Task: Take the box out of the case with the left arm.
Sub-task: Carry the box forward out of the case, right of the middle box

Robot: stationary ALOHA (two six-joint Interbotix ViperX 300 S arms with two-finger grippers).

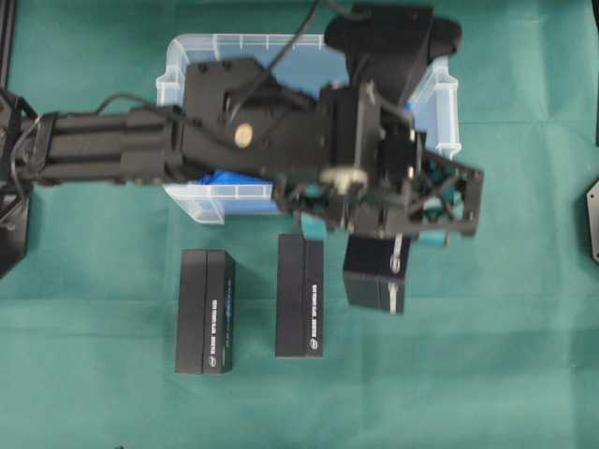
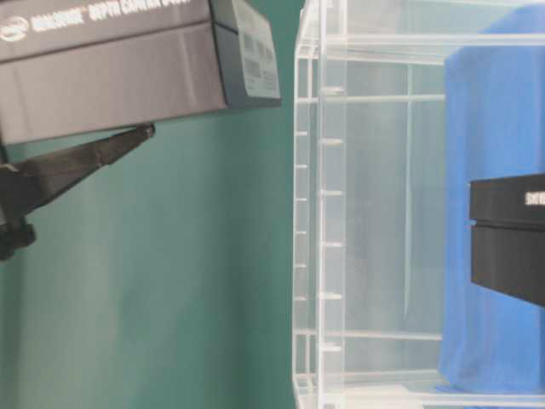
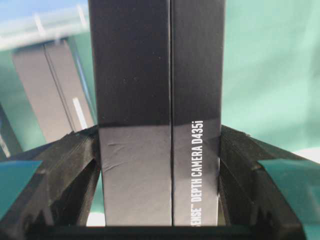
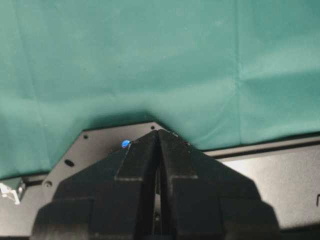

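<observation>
My left gripper (image 1: 384,224) is shut on a black box (image 1: 374,276) marked "DEPTH CAMERA D435i". It holds the box outside the case (image 1: 192,51), just off the case's front wall and above the green cloth. In the left wrist view the box (image 3: 157,100) stands upright, with both black fingers (image 3: 75,165) pressed against its sides. The table-level view shows the clear case wall (image 2: 319,213) with blue lining (image 2: 494,111) and another black box (image 2: 511,239) inside. My right gripper (image 4: 159,134) is shut with nothing in it, above a black plate.
Two more black boxes (image 1: 206,311) (image 1: 300,295) lie side by side on the green cloth in front of the case. The table-level view has a black box (image 2: 128,60) outside the case wall. A black mount (image 1: 591,215) sits at the right edge.
</observation>
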